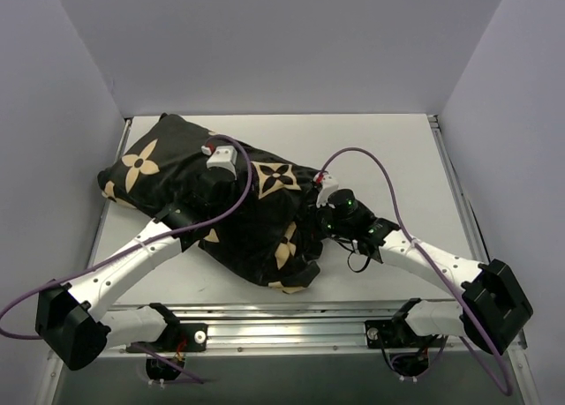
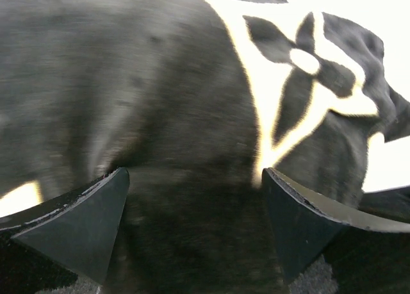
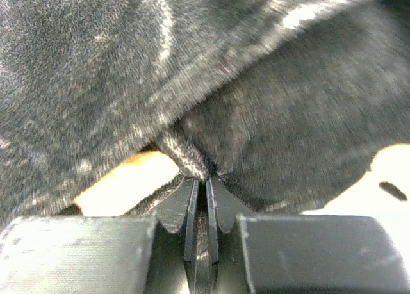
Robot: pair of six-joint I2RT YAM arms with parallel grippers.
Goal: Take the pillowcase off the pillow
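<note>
Right gripper [image 3: 204, 179], nearest, clamped on a pinched fold at the edge of the pillowcase [image 1: 247, 233], evidently for pulling it off; left gripper [image 2: 192, 179], jaws spread, over the cover's bulk, likely to pin it; pillow unseen, presumably inside; all left-centre on table [image 1: 388, 149].

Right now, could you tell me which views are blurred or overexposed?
Top external: sharp, evenly lit, pillowcase clear. Left wrist: fabric motion-smeared, white area top right blown out. Right wrist: nap soft and blurry, pale patches overexposed; right gripper near the lens fairly crisp.
</note>
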